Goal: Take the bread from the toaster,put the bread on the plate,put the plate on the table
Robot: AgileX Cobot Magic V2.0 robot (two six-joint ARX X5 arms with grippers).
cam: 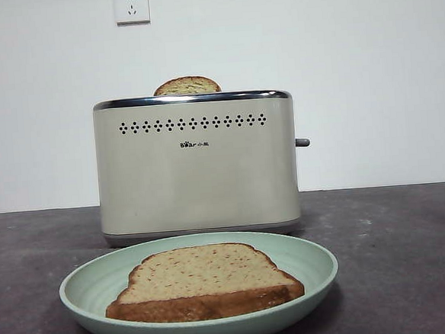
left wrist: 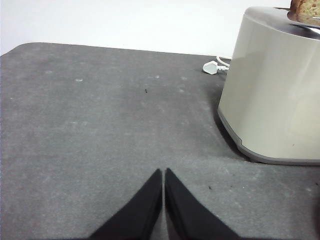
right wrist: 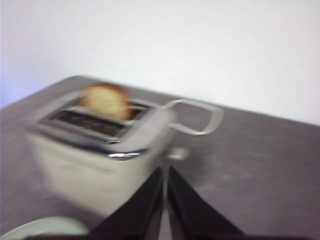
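Your right gripper (right wrist: 164, 172) hangs with its jaws pressed together on nothing, above and to the lever side of the toaster (cam: 196, 167), while your left gripper (left wrist: 163, 174), likewise closed and empty, sits low over the table (left wrist: 90, 125) off the toaster's other end. The bread (cam: 204, 281) lies flat in the plate (cam: 86, 287), which rests on the table in front of the toaster, its crust edge running across the front view. A second slice (cam: 187, 85) remains in the slot, beneath a wall socket (cam: 131, 6); which arm is nearer the plate you cannot tell, though its rim shows in the blurred right wrist view.
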